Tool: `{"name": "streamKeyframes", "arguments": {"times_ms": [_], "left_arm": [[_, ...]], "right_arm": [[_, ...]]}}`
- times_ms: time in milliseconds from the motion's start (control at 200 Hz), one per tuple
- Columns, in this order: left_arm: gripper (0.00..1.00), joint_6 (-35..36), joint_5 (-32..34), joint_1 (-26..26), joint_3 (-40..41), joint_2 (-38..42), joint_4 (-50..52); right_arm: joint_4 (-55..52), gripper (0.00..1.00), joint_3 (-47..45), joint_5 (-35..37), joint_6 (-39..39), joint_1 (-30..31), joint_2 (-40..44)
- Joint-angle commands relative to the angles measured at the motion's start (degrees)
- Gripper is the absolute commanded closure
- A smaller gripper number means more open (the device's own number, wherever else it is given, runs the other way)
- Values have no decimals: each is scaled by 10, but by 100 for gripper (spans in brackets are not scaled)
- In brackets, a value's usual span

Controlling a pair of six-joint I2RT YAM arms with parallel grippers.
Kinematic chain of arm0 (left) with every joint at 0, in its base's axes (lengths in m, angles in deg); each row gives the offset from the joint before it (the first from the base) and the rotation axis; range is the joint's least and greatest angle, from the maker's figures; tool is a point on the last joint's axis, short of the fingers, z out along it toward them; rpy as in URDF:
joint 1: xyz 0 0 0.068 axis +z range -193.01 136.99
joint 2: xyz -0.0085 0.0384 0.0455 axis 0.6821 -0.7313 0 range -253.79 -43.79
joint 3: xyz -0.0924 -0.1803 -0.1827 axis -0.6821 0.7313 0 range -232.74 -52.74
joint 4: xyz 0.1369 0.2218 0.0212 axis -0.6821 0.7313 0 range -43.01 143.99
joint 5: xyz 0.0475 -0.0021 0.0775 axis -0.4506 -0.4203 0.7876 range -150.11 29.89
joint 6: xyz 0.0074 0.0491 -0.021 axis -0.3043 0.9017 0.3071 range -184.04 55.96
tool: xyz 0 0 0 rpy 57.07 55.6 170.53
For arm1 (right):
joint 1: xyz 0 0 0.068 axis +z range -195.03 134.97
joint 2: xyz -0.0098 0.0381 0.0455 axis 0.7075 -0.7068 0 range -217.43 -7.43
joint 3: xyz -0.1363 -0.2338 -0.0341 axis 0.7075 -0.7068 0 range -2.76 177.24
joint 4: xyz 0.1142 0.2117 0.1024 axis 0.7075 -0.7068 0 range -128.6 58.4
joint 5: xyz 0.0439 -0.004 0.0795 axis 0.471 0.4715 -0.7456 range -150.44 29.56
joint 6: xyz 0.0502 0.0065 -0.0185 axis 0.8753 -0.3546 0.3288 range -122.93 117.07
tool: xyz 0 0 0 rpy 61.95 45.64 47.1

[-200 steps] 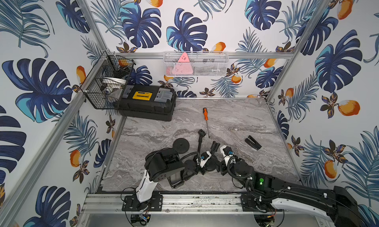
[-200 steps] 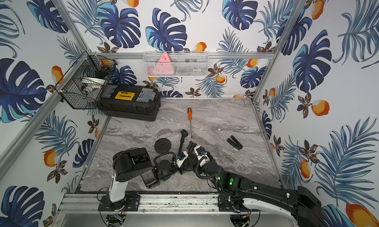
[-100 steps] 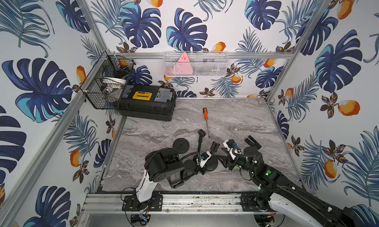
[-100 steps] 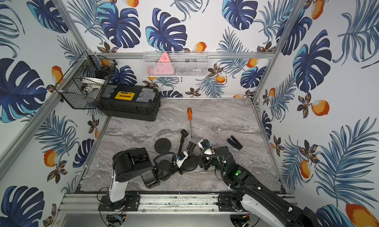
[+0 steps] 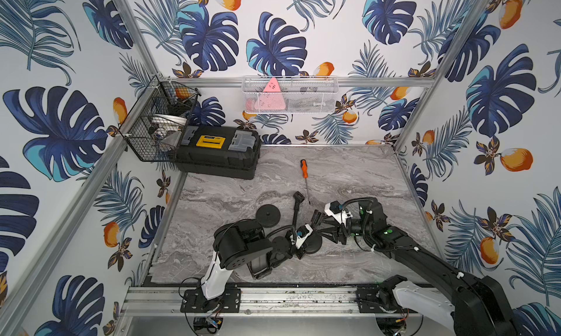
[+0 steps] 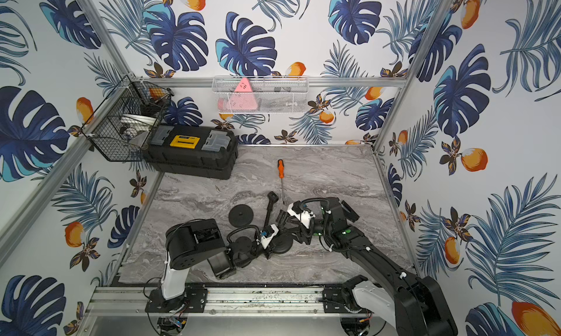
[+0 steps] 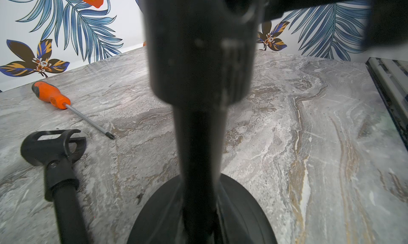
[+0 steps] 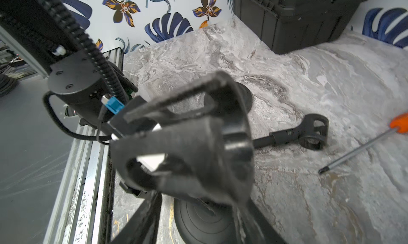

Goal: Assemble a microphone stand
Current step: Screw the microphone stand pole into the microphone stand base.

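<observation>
Right gripper (image 5: 325,228) nearer stand post (image 7: 199,143)

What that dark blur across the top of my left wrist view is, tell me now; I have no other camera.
Observer: It is the right gripper, poised above the round base at the post. I cannot tell whether it grips.
Operator: Now report any stand part outside my view.
Observer: A second black disc lies flat just beyond the left arm, apart from the base.
</observation>
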Motion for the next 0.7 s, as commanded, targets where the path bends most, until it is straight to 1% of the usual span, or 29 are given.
{"name": "streamKeyframes", "arguments": {"times_ms": [0,245,480,696], "left_arm": [[76,1,-4,1,1,0,2],[76,-2,-8,1,1,-2,1],[76,-3,-9,1,-2,-4,2],[76,-3,-7,2,-1,-4,2]], "right_arm": [[11,47,5,-40,-50,1,-5],[49,53,8,-54,-49,0,-32],[61,61,14,-70,-51,3,-55],[76,68,13,-69,-50,6,-65]]}}
